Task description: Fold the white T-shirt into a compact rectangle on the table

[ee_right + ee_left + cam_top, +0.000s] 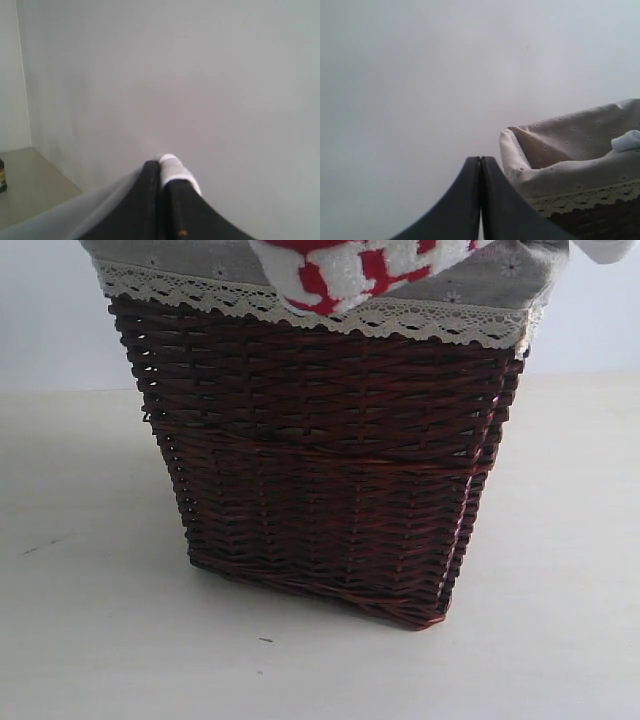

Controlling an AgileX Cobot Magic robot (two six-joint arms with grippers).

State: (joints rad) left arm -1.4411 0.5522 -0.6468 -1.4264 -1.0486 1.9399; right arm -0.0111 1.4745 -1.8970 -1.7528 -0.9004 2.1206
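Observation:
The white T-shirt [350, 275] with red-outlined letters spills over the front rim of the dark wicker basket [320, 480], which stands on the table [90, 620]. Neither gripper shows in the exterior view. In the right wrist view my right gripper [161, 167] is shut on a fold of the white T-shirt [176, 171], held up in front of a pale wall, with cloth trailing away from it. In the left wrist view my left gripper [480, 160] is shut with nothing in it, beside the basket's rim. A bit of white cloth [626, 141] lies inside the basket.
The basket's grey lace-trimmed liner [470, 295] folds over its rim, and the liner [570, 150] also shows at the lower right of the left wrist view. A small dark bottle [2, 175] stands on a beige surface at the edge of the right wrist view. A pale wall lies behind.

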